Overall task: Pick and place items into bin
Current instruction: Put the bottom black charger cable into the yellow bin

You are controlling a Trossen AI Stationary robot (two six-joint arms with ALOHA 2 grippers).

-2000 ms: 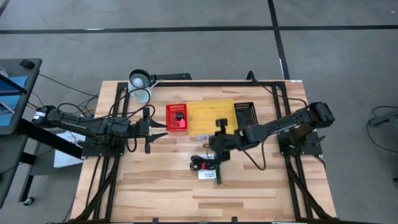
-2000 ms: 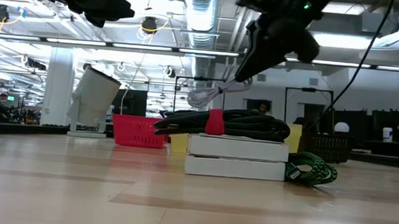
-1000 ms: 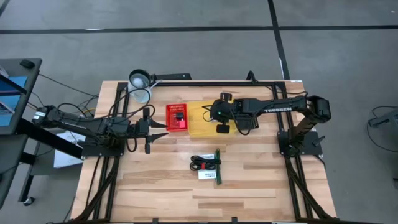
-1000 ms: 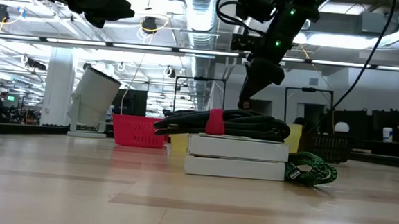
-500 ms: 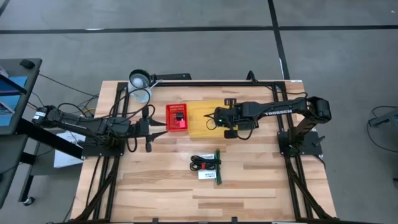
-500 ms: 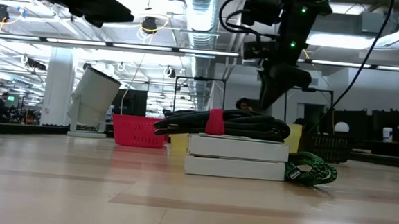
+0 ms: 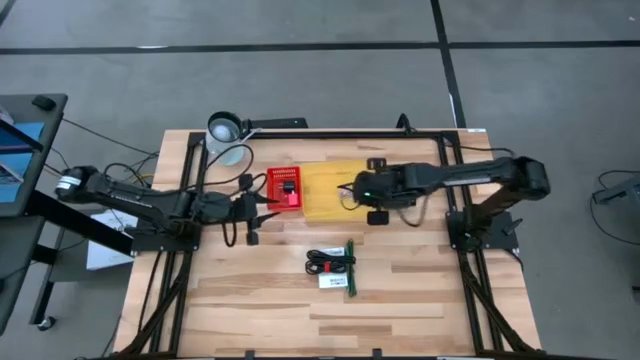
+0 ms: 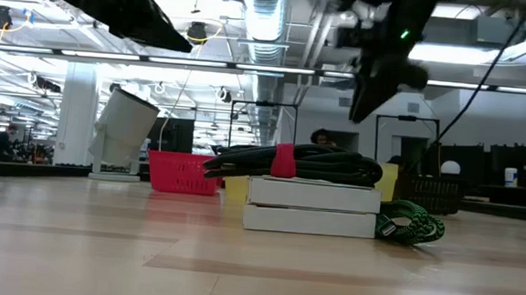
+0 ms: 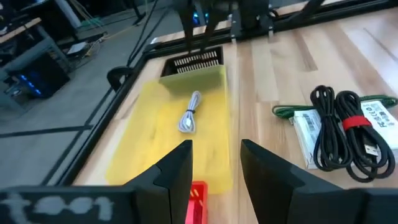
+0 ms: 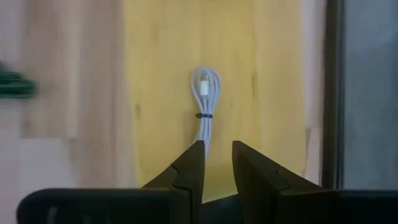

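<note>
Red bin (image 7: 284, 189) is just beside the left gripper (image 7: 268, 204); both grippers' jaws are narrowly parted, empty. Right gripper (image 10: 216, 163) hangs over the yellow bin (image 10: 186, 50). Wooden desk (image 7: 420, 300), grey floor.

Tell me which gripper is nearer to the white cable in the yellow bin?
Right. The right gripper hangs over the yellow bin, just above the white cable. The left gripper is farther, beside the red bin.

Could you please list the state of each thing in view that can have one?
Left hand: open, empty, hovering near the red bin.
Right hand: slightly open, empty, above the yellow bin.
White cable: coiled, lying in the yellow bin.
Black cable: coiled, lying across the white packet on the table.
</note>
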